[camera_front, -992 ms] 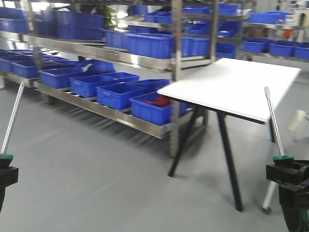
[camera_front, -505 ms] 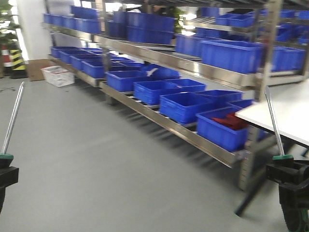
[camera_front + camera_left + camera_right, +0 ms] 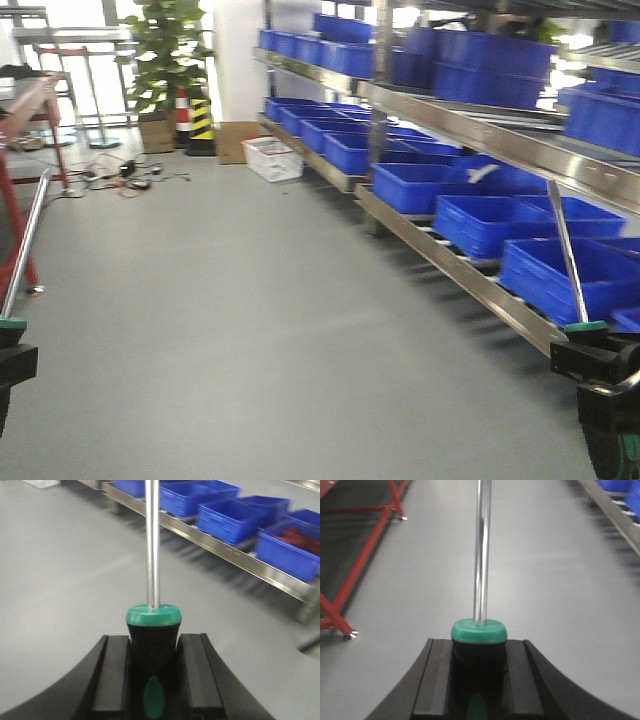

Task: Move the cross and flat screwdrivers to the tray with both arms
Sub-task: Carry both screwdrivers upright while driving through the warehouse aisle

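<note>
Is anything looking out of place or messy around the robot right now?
The left screwdriver and right screwdriver both sit straight, clamped by their handles. The only mess is loose cables sprawled on the floor by the potted plant.

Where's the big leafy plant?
In the front view, the potted plant stands far back on the left side, by the white wall, just left of the yellow-and-black striped post.

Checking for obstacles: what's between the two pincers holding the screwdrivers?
Just bare grey floor, in the front view, between the left pincer and right pincer.
</note>
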`<state>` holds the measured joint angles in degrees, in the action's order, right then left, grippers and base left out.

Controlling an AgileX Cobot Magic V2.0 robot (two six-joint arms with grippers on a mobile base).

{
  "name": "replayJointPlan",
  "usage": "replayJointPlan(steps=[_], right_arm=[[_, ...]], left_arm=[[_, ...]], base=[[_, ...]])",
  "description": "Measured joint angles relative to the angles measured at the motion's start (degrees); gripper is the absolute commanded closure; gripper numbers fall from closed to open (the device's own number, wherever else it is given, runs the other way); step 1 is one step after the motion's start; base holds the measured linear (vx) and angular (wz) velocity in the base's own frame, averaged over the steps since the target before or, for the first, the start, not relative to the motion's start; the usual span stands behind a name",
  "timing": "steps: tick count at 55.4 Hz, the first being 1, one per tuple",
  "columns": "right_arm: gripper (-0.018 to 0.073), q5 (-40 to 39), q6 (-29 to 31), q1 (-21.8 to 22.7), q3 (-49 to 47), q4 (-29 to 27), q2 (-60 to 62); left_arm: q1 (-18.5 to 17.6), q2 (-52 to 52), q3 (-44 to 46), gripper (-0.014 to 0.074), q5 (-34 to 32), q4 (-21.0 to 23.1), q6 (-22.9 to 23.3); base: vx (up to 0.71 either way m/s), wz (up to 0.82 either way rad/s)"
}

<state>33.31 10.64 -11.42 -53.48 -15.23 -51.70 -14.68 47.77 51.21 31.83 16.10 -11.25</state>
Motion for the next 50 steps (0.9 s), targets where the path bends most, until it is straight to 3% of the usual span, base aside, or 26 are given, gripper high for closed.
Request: replayJointPlan(steps=[50], right_arm=[[0.0567, 0.3, 0.0, 0.0, 0.0, 0.0, 0.0]], left_arm=[[0.0, 0.0, 0.0, 0.0599, 0.0, 0.0, 0.0]], base=[[0.57, 0.30]])
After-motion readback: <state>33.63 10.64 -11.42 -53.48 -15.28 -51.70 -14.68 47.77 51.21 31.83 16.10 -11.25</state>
